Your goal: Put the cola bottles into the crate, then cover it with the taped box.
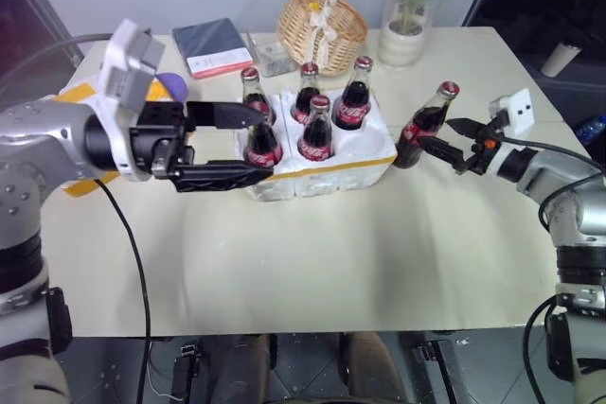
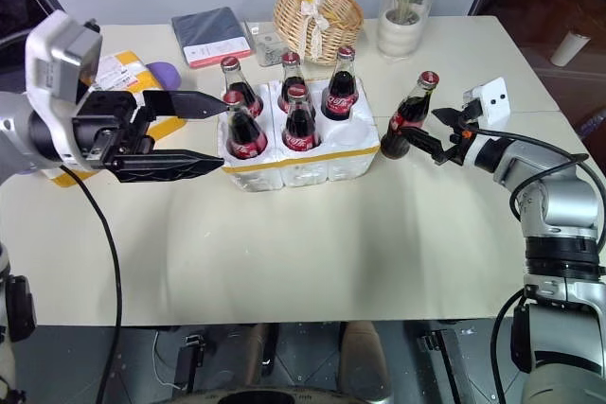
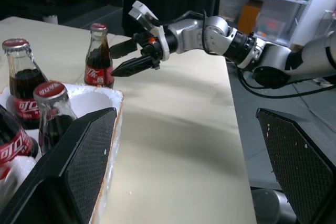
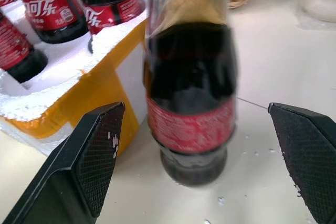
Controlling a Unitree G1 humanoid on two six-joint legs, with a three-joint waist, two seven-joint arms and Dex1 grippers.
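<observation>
A big cream table point(image 1: 312, 262) holds the white foam crate point(image 2: 312, 163), which sits near the middle with a yellow band along the top edge of its side. Five cola bottles point(image 2: 299, 118) stand inside the crate, each in its own well, with red caps and red labels. One well at the crate's 3 o'clock end looks empty. The sixth bottle point(image 2: 409, 113) stands upright on the table, just beside the crate at its 3 o'clock side, not in it. The right gripper point(image 2: 423, 139) points at this bottle from 3 o'clock. Its two black fingers point(image 4: 97, 150) are spread wide, one on each side of the bottle, and they do not touch the glass, so this hand holds nothing. The left gripper point(image 1: 237, 147) hangs at the crate's 9 o'clock side, pointing across toward it. Its fingers are wide apart too and it holds nothing. One finger point(image 1: 222, 114) is up by the bottle caps and the other is low by the crate's front corner. Behind the crate, at 12 o'clock, there is a woven basket point(image 1: 320, 26). A plant in a glass vase point(image 1: 409, 7) stands at about 1 o'clock. A dark notebook point(image 1: 210, 44) lies at 11 o'clock. Part of the taped box point(image 2: 114, 78), white with yellow tape and a label, peeks out behind the left arm at 9 o'clock.
</observation>
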